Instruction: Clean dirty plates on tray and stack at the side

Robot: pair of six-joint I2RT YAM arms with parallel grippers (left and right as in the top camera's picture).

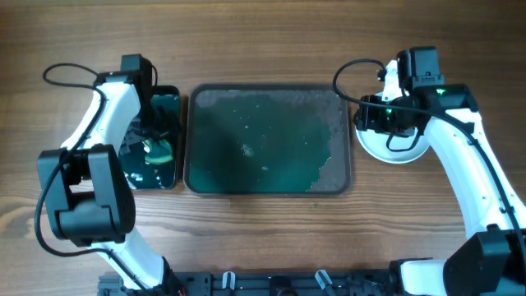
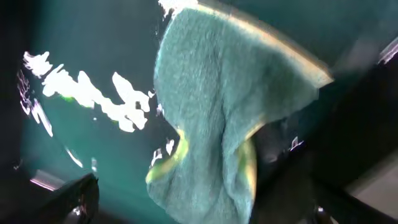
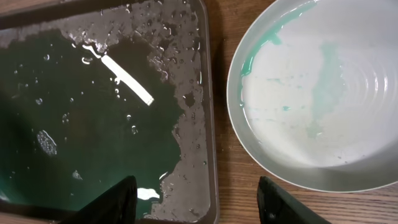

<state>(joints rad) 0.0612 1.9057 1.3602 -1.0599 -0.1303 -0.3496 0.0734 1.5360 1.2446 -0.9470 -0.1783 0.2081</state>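
Note:
The large dark tray (image 1: 269, 182) lies mid-table with teal-green water in it and no plate on it; it also shows in the right wrist view (image 3: 208, 93). A white plate (image 1: 394, 150) with teal smears (image 3: 311, 93) sits on the wood just right of the tray; I cannot tell whether others lie under it. My right gripper (image 3: 199, 205) is open and empty, above the tray's right rim and the gap to the plate; in the overhead view it is at the plate's left edge (image 1: 366, 119). My left gripper (image 2: 186, 205) hangs open over a crumpled green-yellow sponge (image 2: 217, 112).
The sponge lies in the small black tray (image 1: 174, 99) left of the large tray, which holds teal water (image 2: 93, 68). Both arms reach in from the near edge, the left arm (image 1: 107, 115) beside the small tray, the right arm (image 1: 468, 156) right of the plate.

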